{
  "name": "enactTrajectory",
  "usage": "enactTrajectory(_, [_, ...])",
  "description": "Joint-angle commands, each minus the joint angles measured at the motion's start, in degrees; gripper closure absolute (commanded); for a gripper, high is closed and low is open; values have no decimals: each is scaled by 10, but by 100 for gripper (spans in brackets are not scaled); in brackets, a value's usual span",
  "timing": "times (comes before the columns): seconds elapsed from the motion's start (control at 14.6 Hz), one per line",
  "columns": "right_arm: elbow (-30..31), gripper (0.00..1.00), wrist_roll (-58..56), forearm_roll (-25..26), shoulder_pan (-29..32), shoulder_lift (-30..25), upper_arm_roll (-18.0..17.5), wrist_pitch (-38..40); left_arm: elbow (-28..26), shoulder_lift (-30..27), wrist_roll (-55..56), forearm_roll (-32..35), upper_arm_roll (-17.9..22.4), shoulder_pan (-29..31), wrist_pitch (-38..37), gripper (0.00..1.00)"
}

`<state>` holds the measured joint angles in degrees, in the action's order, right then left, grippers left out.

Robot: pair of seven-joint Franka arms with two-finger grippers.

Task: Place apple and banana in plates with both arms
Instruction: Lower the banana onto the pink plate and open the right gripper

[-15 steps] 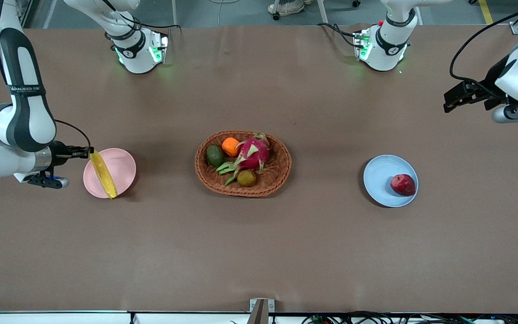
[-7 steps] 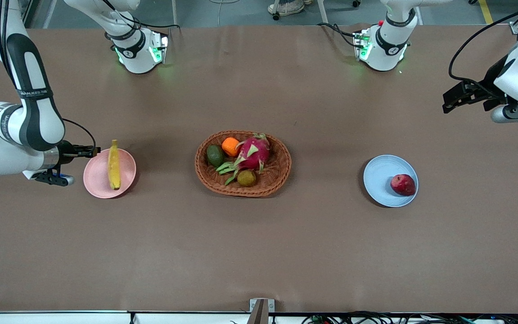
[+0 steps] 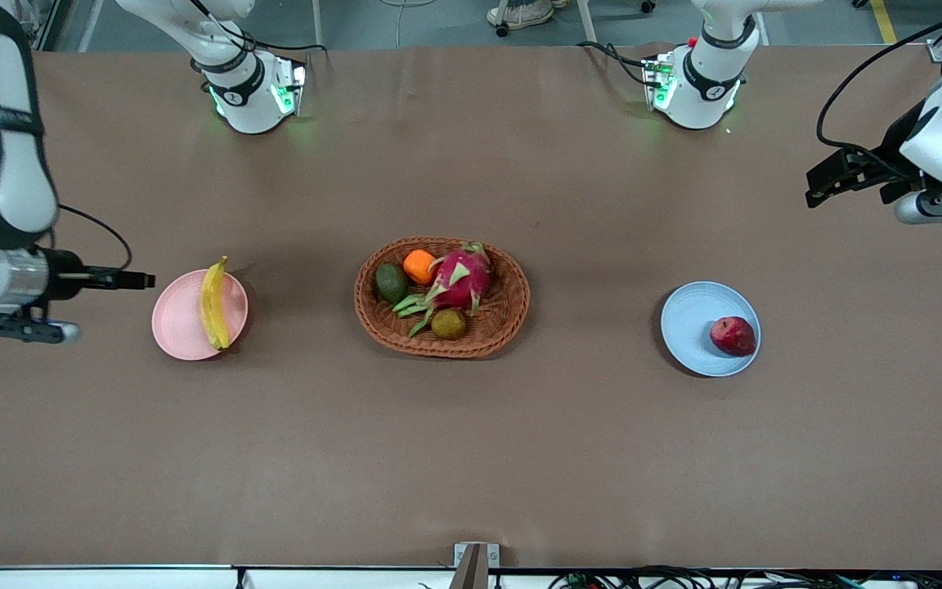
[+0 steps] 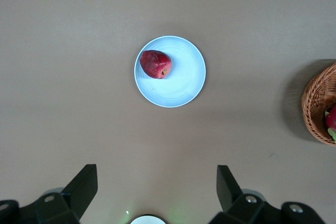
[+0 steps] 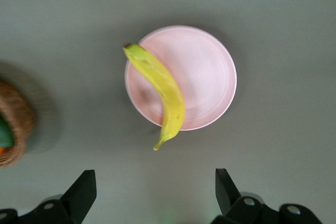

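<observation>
The banana (image 3: 213,304) lies on the pink plate (image 3: 181,327) at the middle left of the front view, along the rim nearest the basket, both tips poking past the edge. The right gripper (image 3: 144,281) hangs at the left edge of that frame, just off the plate toward the right arm's end of the table; in the right wrist view its fingers (image 5: 80,190) stand spread wide with nothing between them (the banana (image 5: 160,90) sits free on its plate (image 5: 205,72) below).

The apple (image 3: 733,335) rests on the blue plate (image 3: 692,323) at the middle right, near the rim. The left gripper (image 3: 824,182) waits high at the upper right; its fingers (image 4: 83,184) gape open and empty, above the apple (image 4: 155,64).

The wicker basket (image 3: 504,315) sits at centre, holding a dragon fruit (image 3: 461,278), an orange fruit (image 3: 419,266), a dark green fruit (image 3: 391,283) and a kiwi (image 3: 448,324).
</observation>
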<state>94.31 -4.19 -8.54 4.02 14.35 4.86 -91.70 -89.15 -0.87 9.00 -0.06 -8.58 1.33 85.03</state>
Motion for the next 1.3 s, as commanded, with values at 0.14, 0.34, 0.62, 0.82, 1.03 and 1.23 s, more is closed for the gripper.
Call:
enactTrajectory(0.14, [-166, 0, -9, 78, -19, 3, -4, 42, -9, -21, -35, 1, 7, 1, 8, 0])
enactTrajectory(0.34, [-188, 0, 1, 90, -22, 4, -4, 35, -10, -21, -36, 16, 5, 0, 8, 0])
enactTrajectory(0.62, [-183, 0, 45, 72, -21, -39, -4, 34, -9, -20, -36, 17, 6, 1, 8, 0])
enactTrajectory(0.82, [-126, 0, 44, 70, -22, -95, -1, 21, -8, -21, -37, 17, 6, 1, 8, 0])
enactTrajectory(1.03, [-61, 0, 39, 77, -23, -144, -3, -7, -8, -19, -37, 16, 6, 0, 8, 0])
enactTrajectory(1.23, [-54, 0, 37, 77, -24, -149, -3, -6, -8, -19, -38, 16, 6, 0, 8, 0])
